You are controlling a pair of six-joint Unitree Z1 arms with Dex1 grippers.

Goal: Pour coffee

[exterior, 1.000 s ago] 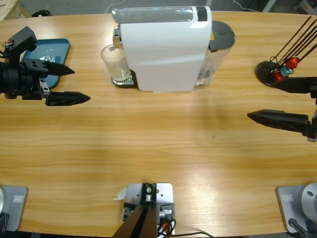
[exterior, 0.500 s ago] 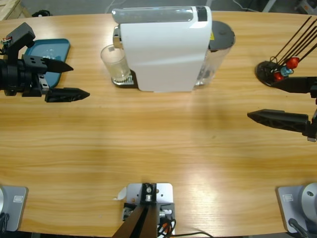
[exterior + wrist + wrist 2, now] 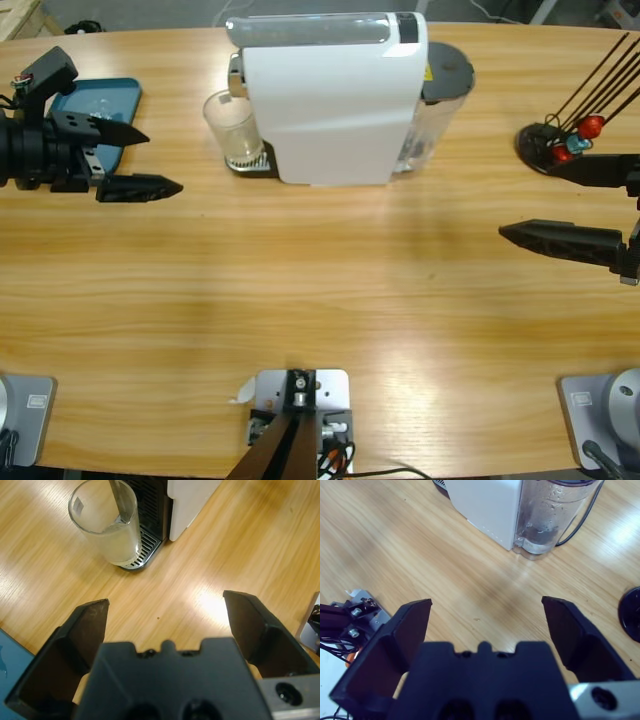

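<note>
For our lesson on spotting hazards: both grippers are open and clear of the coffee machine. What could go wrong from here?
1. The glass sits on the drip tray under the spout; the left gripper, if it moves in, could knock it off.
2. The right gripper is beside the stick holder and might topple it when moving.

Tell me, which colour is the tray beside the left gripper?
Teal blue tray, best seen in the high view.

white coffee machine [image 3: 330,100], teal tray [image 3: 100,105], clear glass [image 3: 232,128]

Your left gripper [image 3: 138,160] (jaws spread wide) hovers at table's left; right gripper [image 3: 550,205] likewise gapes, empty.
</note>
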